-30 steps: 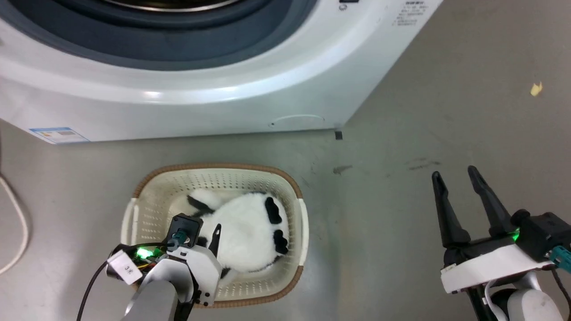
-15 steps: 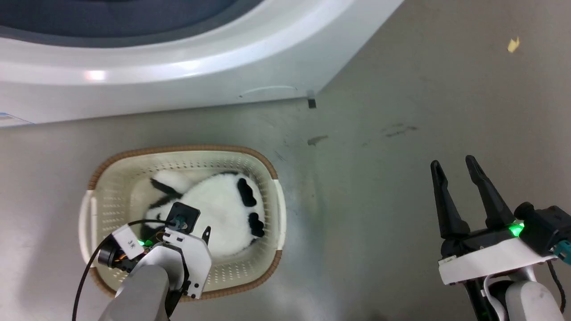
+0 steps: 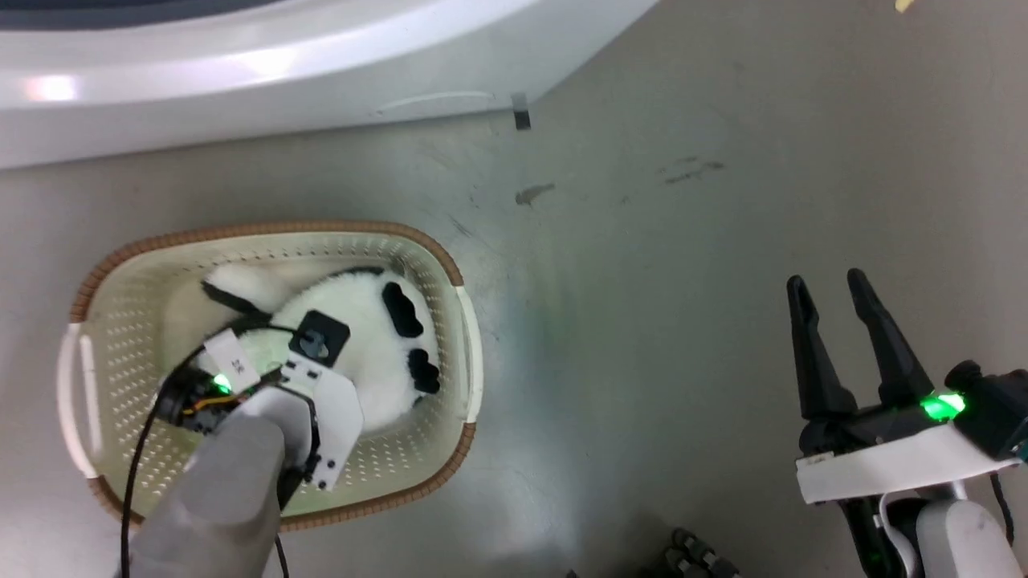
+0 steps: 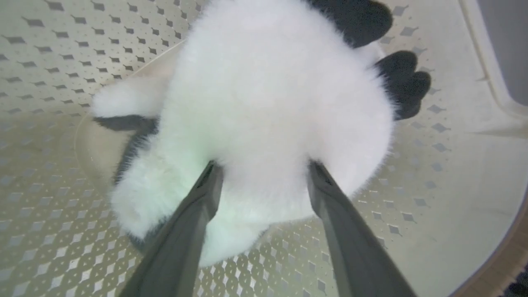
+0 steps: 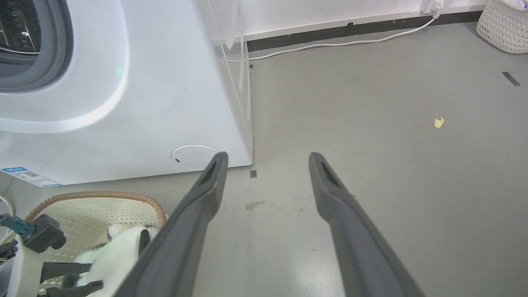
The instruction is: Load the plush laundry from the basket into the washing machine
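left gripper (image 4: 262,171) tips are buried in the plush laundry (image 4: 264,90) fur, and the washing machine (image 3: 241,56) is mostly cropped off up top

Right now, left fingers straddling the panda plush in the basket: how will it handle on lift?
Likely soft and squashy: the left gripper's fingers sink into the plush laundry's long fur. Probably light for its bulk, so the basket should stay put. Fur could slip from a shallow pinch.

Scuffed grey floor (image 3: 683,321), perhaps concrete
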